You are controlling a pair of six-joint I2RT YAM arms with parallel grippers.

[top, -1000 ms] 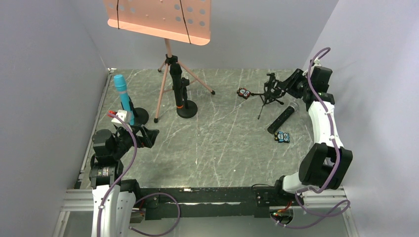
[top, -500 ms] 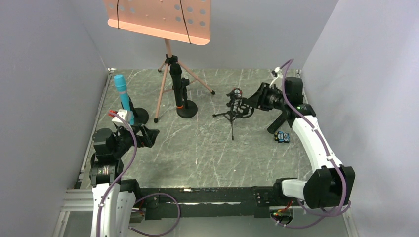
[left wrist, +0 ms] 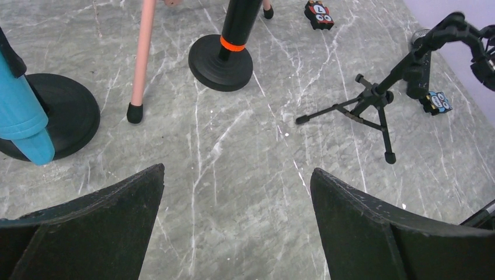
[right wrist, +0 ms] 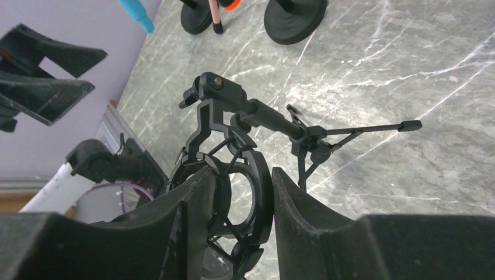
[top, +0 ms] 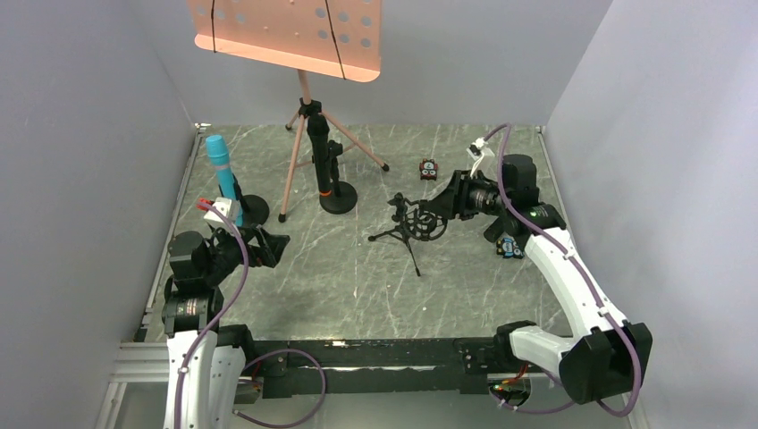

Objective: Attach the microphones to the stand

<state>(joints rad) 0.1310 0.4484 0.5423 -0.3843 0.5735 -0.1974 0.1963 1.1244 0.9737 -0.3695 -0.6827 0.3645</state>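
Note:
The cyan-blue microphone (top: pixel 217 164) stands upright in a round black base at the left; its lower end shows in the left wrist view (left wrist: pixel 20 114). The black microphone with an orange ring (top: pixel 319 161) stands in another round base (left wrist: pixel 220 61). The silver-headed black microphone (left wrist: pixel 418 67) lies on the table to the right of the small black tripod stand (top: pixel 413 228), mostly hidden by my right arm in the top view. My right gripper (right wrist: pixel 244 175) is partly open, with the stand's shock-mount ring (right wrist: pixel 257 192) between its fingers. My left gripper (left wrist: pixel 236 171) is open and empty at the near left.
A pink music stand (top: pixel 290 36) on a tripod stands at the back, one leg (left wrist: pixel 142 64) near the cyan base. A red toy block (top: pixel 429 167) lies at the back and a blue one (top: pixel 509 248) by my right arm. Walls close in on both sides.
My right arm has swung left and toward the middle of the table, bringing the tripod stand with it. The red block stayed behind. My left arm has not moved.

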